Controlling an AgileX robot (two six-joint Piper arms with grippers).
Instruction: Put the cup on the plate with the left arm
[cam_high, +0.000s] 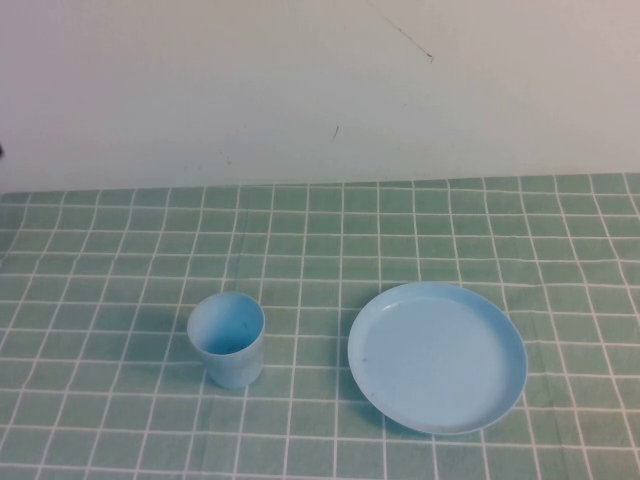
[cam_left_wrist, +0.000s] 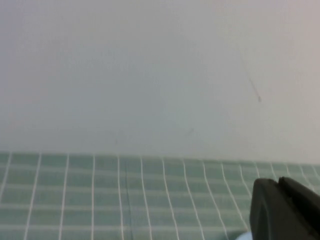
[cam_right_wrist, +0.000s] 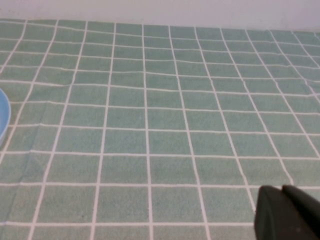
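Note:
The light blue cup (cam_high: 227, 338) stands upright on the green checked cloth, left of centre in the high view. The round light blue plate (cam_high: 437, 355) lies flat to its right, a small gap apart, with nothing on it. Neither arm shows in the high view. In the left wrist view my left gripper (cam_left_wrist: 277, 181) is shut and empty, facing the white wall, and a sliver of light blue (cam_left_wrist: 243, 236) shows beside it. In the right wrist view my right gripper (cam_right_wrist: 281, 189) is shut and empty over bare cloth, and the plate's edge (cam_right_wrist: 2, 117) shows at the picture's side.
The green cloth with white grid lines (cam_high: 320, 240) covers the table up to a white wall (cam_high: 320, 80) at the back. Nothing else stands on it.

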